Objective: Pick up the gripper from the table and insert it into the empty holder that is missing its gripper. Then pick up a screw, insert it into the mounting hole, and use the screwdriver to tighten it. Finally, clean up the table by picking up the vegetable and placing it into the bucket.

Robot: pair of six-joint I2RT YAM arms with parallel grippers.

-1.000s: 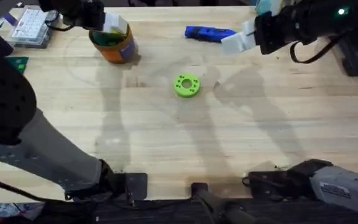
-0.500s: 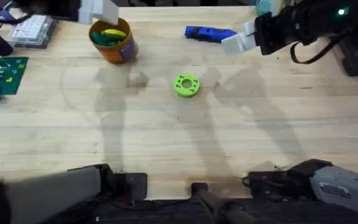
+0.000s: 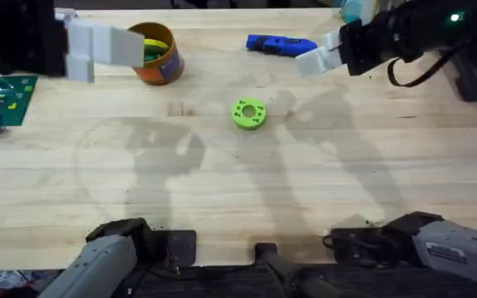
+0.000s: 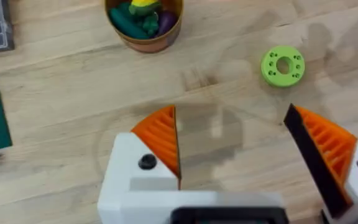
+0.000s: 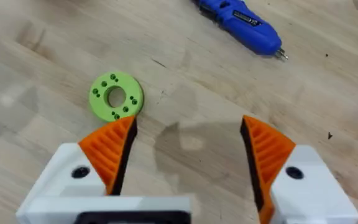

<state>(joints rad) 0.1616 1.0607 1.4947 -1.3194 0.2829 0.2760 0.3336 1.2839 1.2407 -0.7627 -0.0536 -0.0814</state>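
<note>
Table (image 3: 222,190): a pale wooden top held the scene, both arms raised above it, their shadows falling on the bare boards.
Left gripper (image 4: 235,155): its white fingers with orange ribbed pads (image 4: 160,140) stood wide apart, nothing between them, hanging over bare wood; from overhead it appeared at the far left (image 3: 98,48), just beside the bucket.
Right gripper (image 5: 188,152): its orange-padded fingers (image 5: 266,149) were likewise spread with nothing held, poised over the table between the green ring and the screwdriver; from overhead it sat at the far right (image 3: 317,56), close to the screwdriver's end.
Bucket (image 3: 166,64): the small orange-brown bucket stood upright at the far left of the table; the left wrist view looked down into it (image 4: 166,38).
Vegetable (image 3: 152,45): the yellow corn-like piece lay inside the bucket, resting at the top (image 4: 143,6) among dark green and purple pieces.
Screwdriver (image 3: 278,44): the blue tool lay flat on its side at the far edge, right of the bucket and well apart from it, its dark tip (image 5: 282,55) pointing toward the right gripper.
Green ring (image 3: 249,113): a flat bright green disc with holes lay near the table's middle, touching nothing.
Circuit board (image 3: 2,95): a green board lay at the left edge.
</note>
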